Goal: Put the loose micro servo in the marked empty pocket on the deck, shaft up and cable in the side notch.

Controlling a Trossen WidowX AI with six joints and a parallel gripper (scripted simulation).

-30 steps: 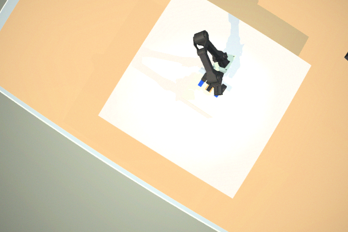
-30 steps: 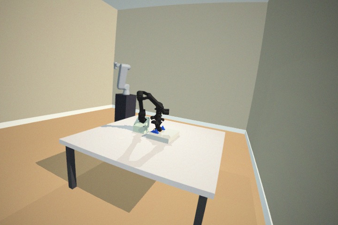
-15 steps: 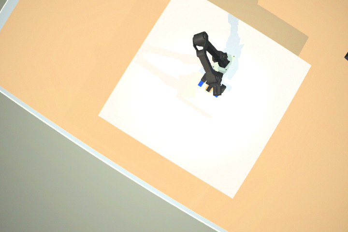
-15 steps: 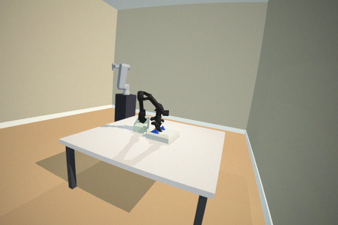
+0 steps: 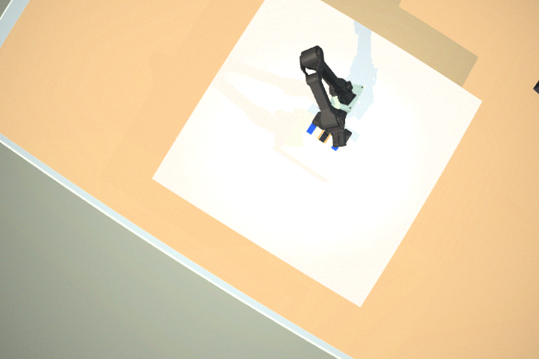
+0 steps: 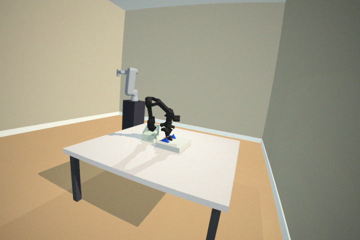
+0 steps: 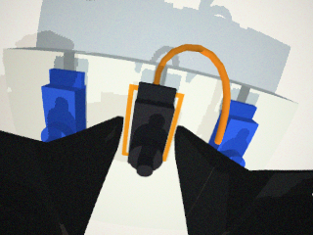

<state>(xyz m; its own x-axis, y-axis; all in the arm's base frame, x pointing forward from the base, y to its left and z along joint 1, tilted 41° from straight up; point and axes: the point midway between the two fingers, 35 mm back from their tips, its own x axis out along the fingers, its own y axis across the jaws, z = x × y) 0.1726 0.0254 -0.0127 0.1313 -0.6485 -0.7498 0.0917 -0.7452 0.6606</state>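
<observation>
The black micro servo [image 7: 153, 110] [image 5: 323, 136] stands inside the orange pocket outline [image 7: 128, 117] on the pale deck [image 7: 112, 211] [image 6: 183, 142], output shaft up. Whether its ears lie flat is too small to tell. Its orange cable [image 7: 226, 98] leaves the end by the side notch, arches up and bends back over the right blue servo; how it lies in the notch is unclear. My gripper [image 7: 150, 126] [image 6: 168, 136] is open around the servo, with a narrow gap on each side between fingertip and servo.
One blue servo [image 7: 64, 108] [image 5: 311, 129] stands left of the pocket and another blue servo [image 7: 240, 128] [image 5: 335, 148] right of it, both close to the fingers. The arm's pale green base mount [image 6: 150, 137] stands beside the deck on the white table [image 6: 208, 169].
</observation>
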